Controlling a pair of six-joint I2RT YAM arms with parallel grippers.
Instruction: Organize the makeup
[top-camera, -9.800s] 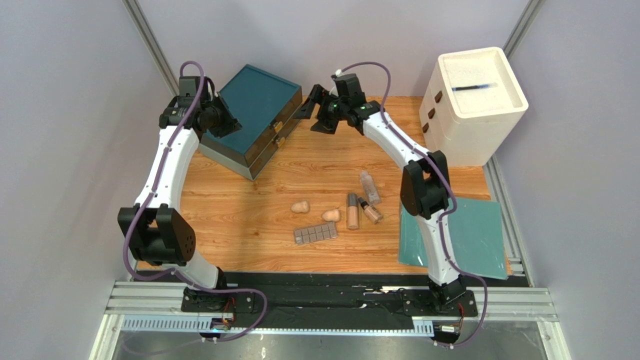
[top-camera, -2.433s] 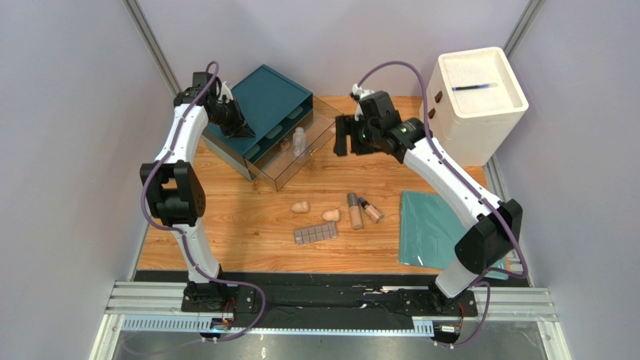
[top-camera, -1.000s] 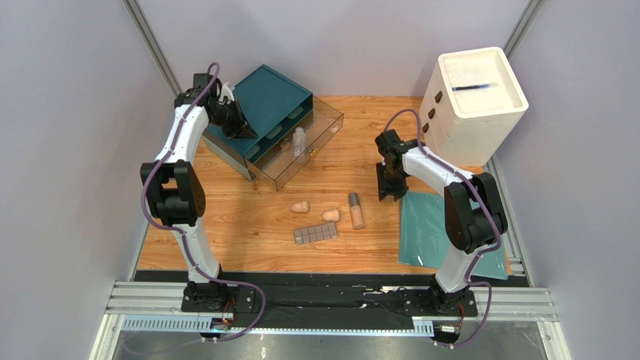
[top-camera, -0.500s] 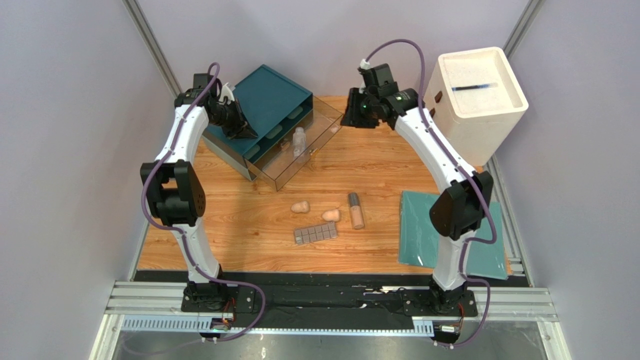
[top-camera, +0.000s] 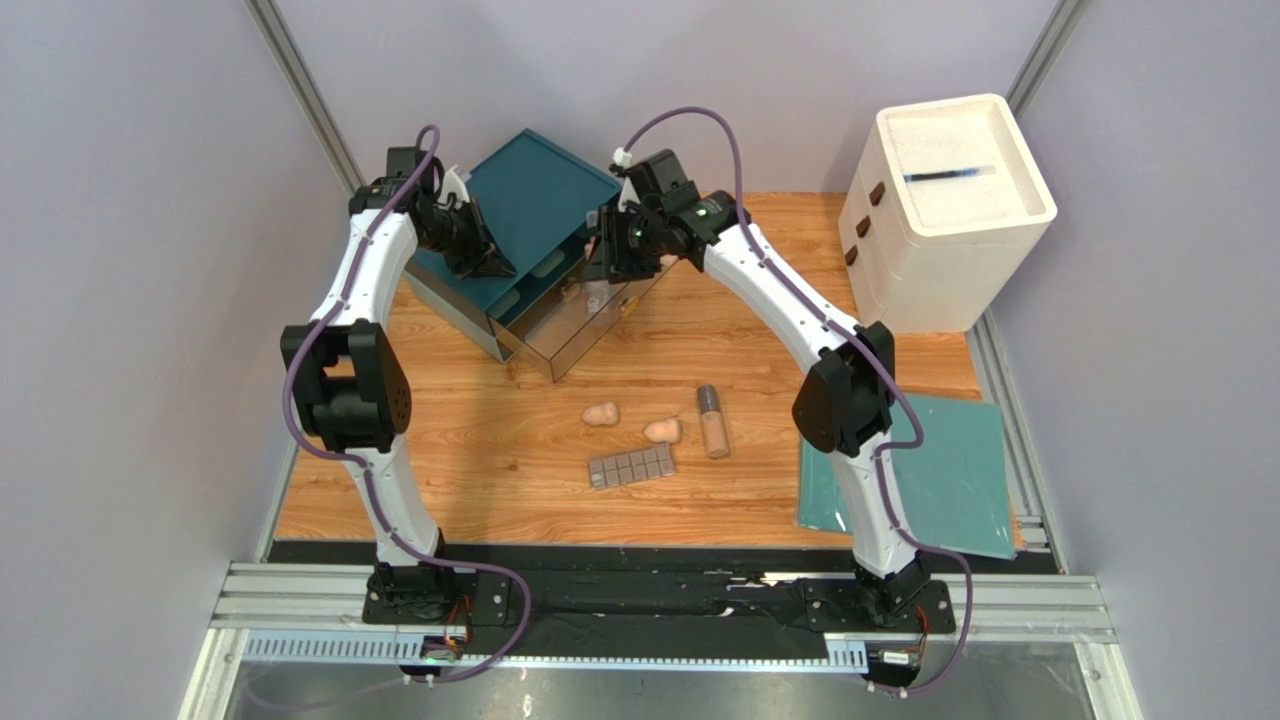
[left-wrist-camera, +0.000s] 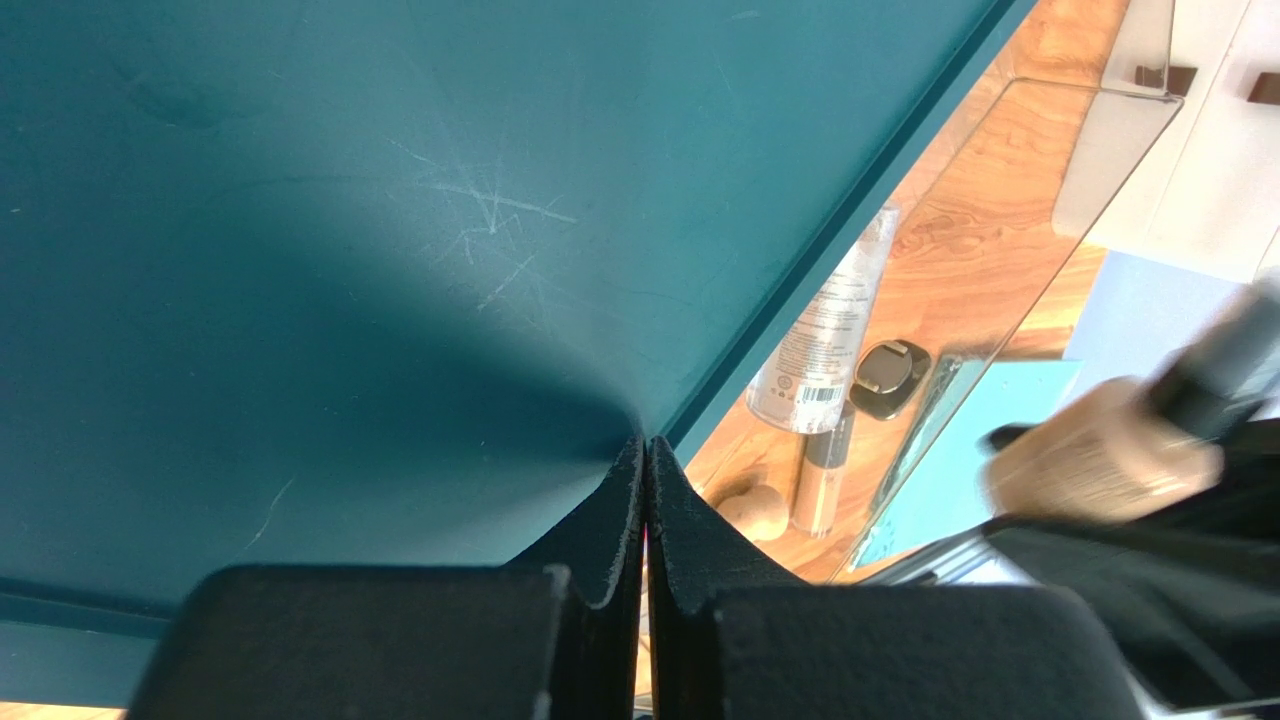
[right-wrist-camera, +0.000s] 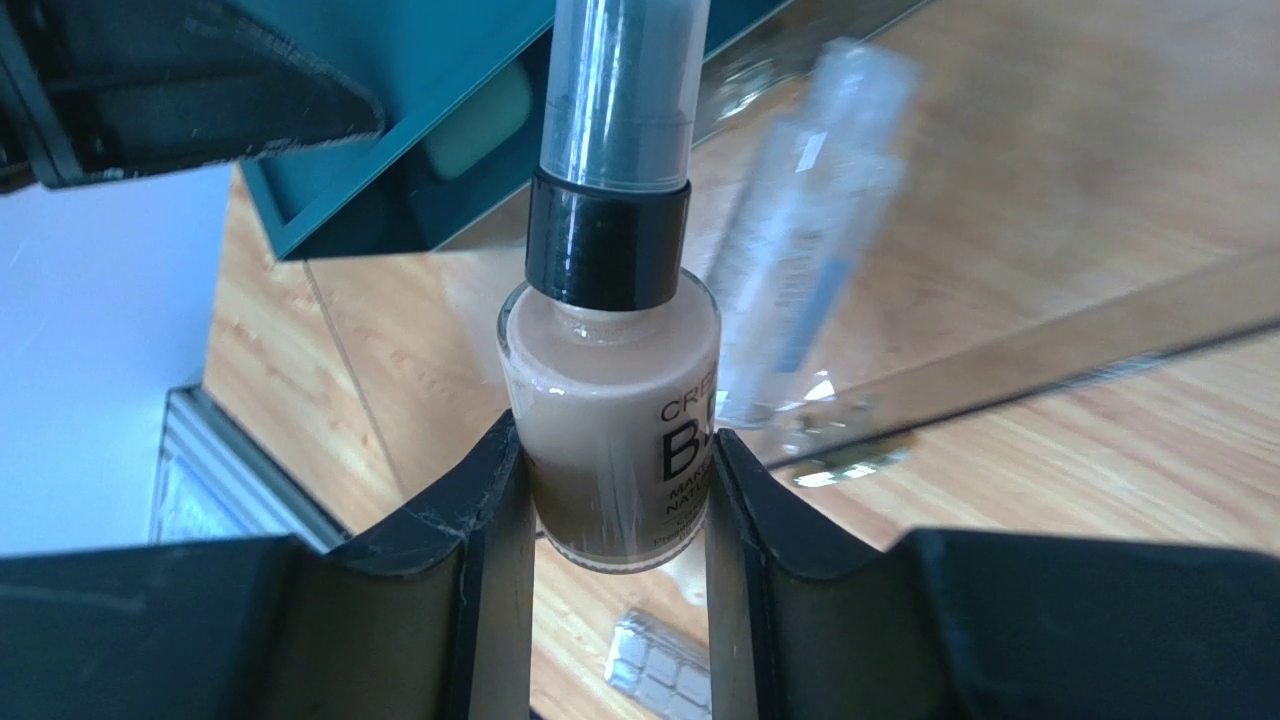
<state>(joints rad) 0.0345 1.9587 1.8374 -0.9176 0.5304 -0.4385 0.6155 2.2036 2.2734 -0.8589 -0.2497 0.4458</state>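
My right gripper (right-wrist-camera: 613, 453) is shut on a beige bottle (right-wrist-camera: 613, 383) with a black collar and clear cap. It hangs over the clear drawer (top-camera: 559, 342) pulled out of the teal drawer box (top-camera: 529, 188). A clear bottle (right-wrist-camera: 804, 225) lies in that drawer. My left gripper (left-wrist-camera: 646, 450) is shut with nothing in it, its tips pressed on the box's top (left-wrist-camera: 376, 225). On the table lie two peach sponges (top-camera: 601, 413) (top-camera: 661, 431), another beige bottle (top-camera: 711, 423) and the grey palette (top-camera: 630, 467).
A white drawer unit (top-camera: 947, 195) stands at the back right. A flat teal mat (top-camera: 939, 473) lies at the front right, partly under the right arm. Grey walls close in both sides.
The right gripper has swung left with the beige bottle, from beyond the drawer's far corner to above the open drawer. The left arm has moved down a little.
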